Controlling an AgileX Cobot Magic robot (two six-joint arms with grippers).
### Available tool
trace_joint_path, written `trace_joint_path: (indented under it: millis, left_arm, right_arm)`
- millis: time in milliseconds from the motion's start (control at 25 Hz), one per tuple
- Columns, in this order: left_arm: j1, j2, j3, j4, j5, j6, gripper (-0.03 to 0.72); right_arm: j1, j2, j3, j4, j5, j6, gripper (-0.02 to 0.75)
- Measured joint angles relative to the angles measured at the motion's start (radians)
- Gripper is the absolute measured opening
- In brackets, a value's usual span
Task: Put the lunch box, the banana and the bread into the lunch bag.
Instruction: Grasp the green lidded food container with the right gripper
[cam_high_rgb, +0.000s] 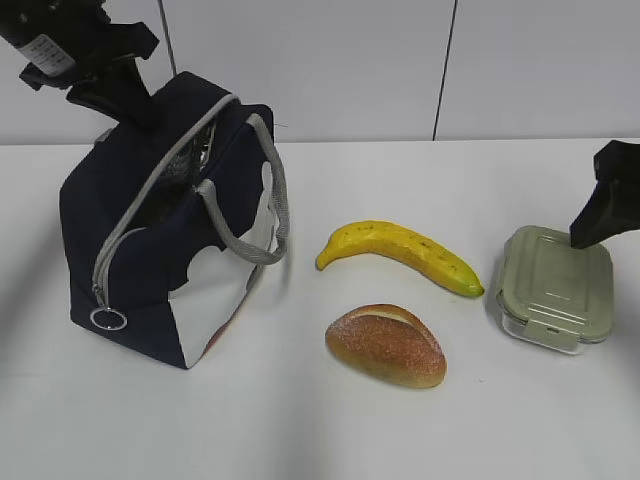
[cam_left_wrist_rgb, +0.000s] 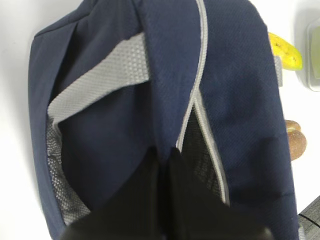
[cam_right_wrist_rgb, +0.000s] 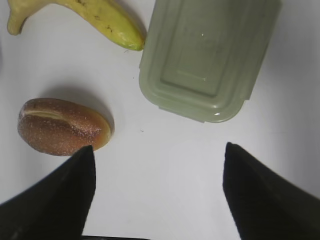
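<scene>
The navy lunch bag stands at the left with its zipper open and its top gaping. My left gripper is shut on the navy fabric at the far edge of the lunch bag's opening. To the right of the bag lie the yellow banana and, in front of it, the bread. The lunch box with its green lid sits at the far right. My right gripper hangs open over bare table, just short of the lunch box, with the bread beside its left finger.
The white table runs to a white panelled wall behind. The bag's grey strap handle droops over its right side, and the zipper's ring pull hangs at the front left corner. The banana's tip lies close to the lunch box.
</scene>
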Motion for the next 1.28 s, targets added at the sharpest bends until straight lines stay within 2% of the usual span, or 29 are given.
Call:
trace_joint_path:
  millis: [240, 440, 600, 800, 960, 1120, 1280]
  left_arm:
    - [0.0, 0.001, 0.0, -0.001, 0.0, 0.0, -0.001]
    - [0.0, 0.001, 0.0, -0.003, 0.0, 0.0, -0.001]
    - [0.0, 0.001, 0.0, -0.003, 0.0, 0.0, -0.001]
    - [0.0, 0.001, 0.0, -0.004, 0.0, 0.0, -0.001]
    - [0.0, 0.001, 0.0, -0.004, 0.0, 0.0, -0.001]
    - [0.0, 0.001, 0.0, -0.004, 0.0, 0.0, -0.001]
    - [0.0, 0.001, 0.0, -0.005, 0.0, 0.006, -0.001]
  right_arm:
    - [-0.188, 0.054, -0.004, 0.17, -0.001, -0.236, 0.586]
    - [-0.31, 0.076, -0.006, 0.275, 0.0, -0.391, 0.586]
    - [-0.358, 0.125, -0.006, 0.391, 0.004, -0.521, 0.586]
    - [-0.373, 0.196, -0.006, 0.425, 0.004, -0.609, 0.586]
    - [-0.417, 0.247, 0.001, 0.447, 0.004, -0.668, 0.586]
    - [-0.484, 0.277, 0.047, 0.57, -0.002, -0.812, 0.586]
    - [-0.514, 0.322, 0.092, 0.672, -0.007, -0.949, 0.586]
